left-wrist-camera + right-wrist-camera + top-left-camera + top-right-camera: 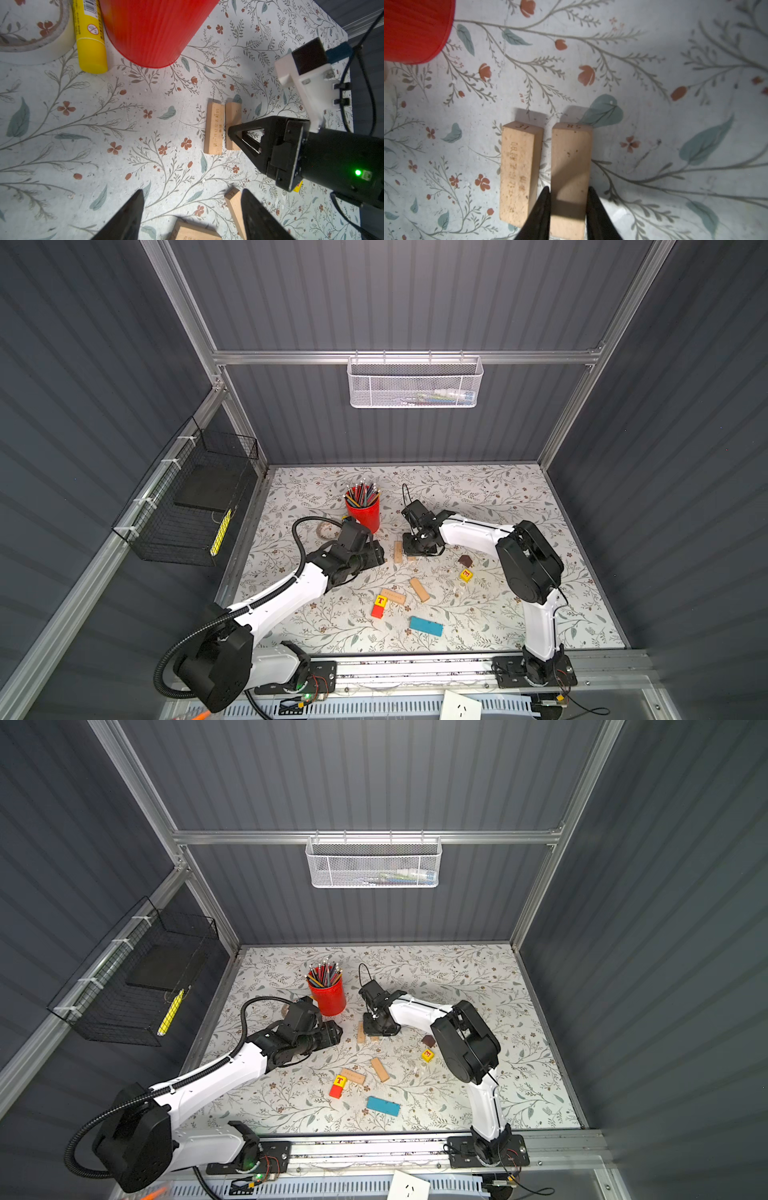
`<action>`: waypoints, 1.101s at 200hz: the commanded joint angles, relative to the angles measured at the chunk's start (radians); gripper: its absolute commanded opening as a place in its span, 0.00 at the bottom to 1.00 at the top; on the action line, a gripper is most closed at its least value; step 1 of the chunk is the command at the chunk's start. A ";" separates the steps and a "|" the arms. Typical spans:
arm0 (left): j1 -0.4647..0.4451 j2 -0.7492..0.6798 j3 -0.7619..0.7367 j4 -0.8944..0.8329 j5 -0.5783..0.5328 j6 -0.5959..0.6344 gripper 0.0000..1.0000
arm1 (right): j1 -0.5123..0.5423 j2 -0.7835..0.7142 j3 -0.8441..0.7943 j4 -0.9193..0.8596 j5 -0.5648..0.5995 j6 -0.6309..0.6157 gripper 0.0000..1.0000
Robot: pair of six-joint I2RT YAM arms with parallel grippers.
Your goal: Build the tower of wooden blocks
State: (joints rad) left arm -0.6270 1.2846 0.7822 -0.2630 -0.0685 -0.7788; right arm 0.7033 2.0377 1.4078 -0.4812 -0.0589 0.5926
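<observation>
The right gripper grips the long sides of the plank marked 85. That plank lies flat on the table just beside the plank marked 31, parallel to it with a thin gap, near the red cup. The left gripper hangs over the table with its jaws well apart, holding nothing, and the blue plank lies well apart, nearer the front edge.

Plank marked 31 and plank marked 85, both tan, lie flat, parallel and just apart on the surface. Nearer the front lie a lettered tan plank, a slanted tan plank, a yellow T cube touching a red cube, and a blue plank. To the right, a yellow E cube sits near a dark brown roof piece.
</observation>
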 commanded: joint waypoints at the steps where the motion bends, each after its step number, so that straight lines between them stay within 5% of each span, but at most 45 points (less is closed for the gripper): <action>1: 0.009 0.010 -0.012 0.019 0.021 -0.017 0.70 | -0.003 0.006 -0.016 -0.029 0.013 0.019 0.28; 85: 0.021 0.097 -0.015 0.147 0.109 -0.035 0.60 | -0.033 -0.154 -0.108 0.027 -0.121 0.026 0.48; 128: 0.043 0.166 -0.040 0.292 0.170 -0.069 0.54 | -0.107 -0.176 -0.211 0.170 -0.260 0.046 0.46; 220: 0.072 0.390 -0.002 0.475 0.289 -0.129 0.41 | -0.147 -0.120 -0.246 0.266 -0.343 0.056 0.35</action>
State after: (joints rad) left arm -0.5610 1.6325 0.7509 0.1692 0.1669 -0.8902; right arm 0.5587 1.8870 1.1721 -0.2382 -0.3691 0.6411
